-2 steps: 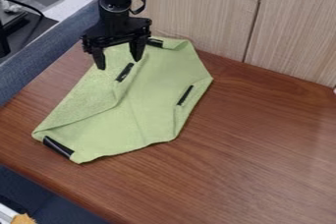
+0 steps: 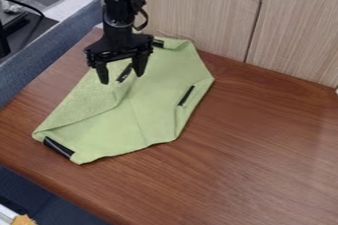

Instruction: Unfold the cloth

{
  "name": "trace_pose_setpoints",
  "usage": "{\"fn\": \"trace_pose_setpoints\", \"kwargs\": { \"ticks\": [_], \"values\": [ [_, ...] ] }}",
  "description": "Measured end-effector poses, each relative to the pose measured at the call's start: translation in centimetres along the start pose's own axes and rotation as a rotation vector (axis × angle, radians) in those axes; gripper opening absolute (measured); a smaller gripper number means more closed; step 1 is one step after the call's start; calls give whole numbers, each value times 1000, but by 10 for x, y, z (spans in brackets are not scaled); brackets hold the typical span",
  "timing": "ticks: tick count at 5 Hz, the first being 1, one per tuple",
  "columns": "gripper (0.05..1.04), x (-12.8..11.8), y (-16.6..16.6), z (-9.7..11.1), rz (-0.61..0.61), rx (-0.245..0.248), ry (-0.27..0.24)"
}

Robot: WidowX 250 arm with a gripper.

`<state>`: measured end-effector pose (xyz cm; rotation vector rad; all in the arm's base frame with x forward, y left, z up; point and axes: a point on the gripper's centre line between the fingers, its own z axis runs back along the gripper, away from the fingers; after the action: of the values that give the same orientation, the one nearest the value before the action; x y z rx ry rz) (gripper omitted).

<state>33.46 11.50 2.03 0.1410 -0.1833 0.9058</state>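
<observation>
The black two-finger gripper (image 2: 121, 78) is hanging over the upper left of that pale green fabric cloth (image 2: 155, 88), its jaws standing well apart. The cloth is lying partly folded on the brown wooden counter (image 2: 264, 145)

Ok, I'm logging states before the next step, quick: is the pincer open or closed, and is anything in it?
Pincer: open, fingers apart over the green cloth, holding nothing.
</observation>
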Motion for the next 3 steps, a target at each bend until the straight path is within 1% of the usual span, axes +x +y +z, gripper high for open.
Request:
{"fn": "trace_pose_setpoints", "kwargs": {
  "ticks": [1,2,3],
  "values": [
    [1000,4,0,-16,-14,12,32],
    [1000,9,-5,-24,-36,-2,49],
    [945,13,-6,-32,-45,-3,59]
  ]
}}
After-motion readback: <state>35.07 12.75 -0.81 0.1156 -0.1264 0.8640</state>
